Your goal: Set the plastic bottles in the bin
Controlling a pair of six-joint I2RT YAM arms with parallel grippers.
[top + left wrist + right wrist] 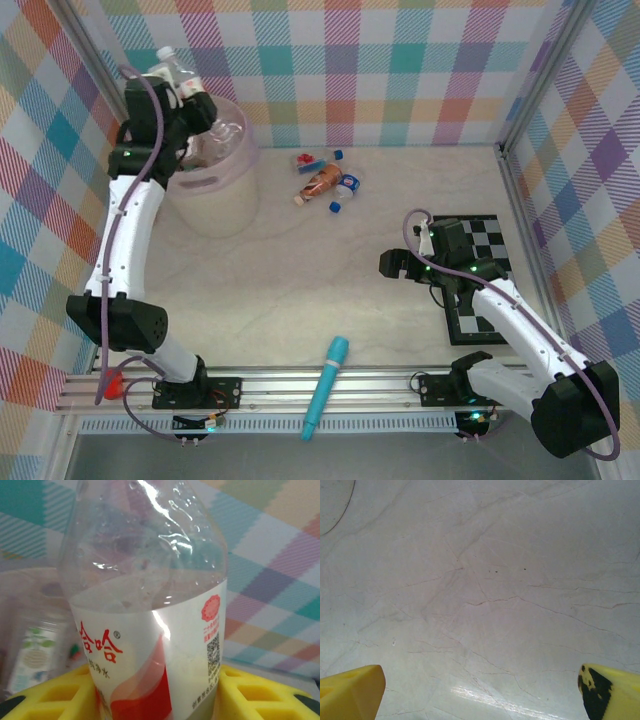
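Pinching a clear red-and-white-labelled bottle [150, 630] in the left fingers [252, 692] over the pink bin [215, 205], far left, with right fingers [350, 692] spread above the table [485, 595].

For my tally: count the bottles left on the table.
3, bunched right of the bin: a brown bottle, a red-labelled bottle beyond it, a blue-labelled bottle on its right. They are small; another may be hidden among them.

Marbled table [350, 260], bin [215, 205], loose bottles [325, 180], chequered board [492, 240], teal cylinder [328, 385]
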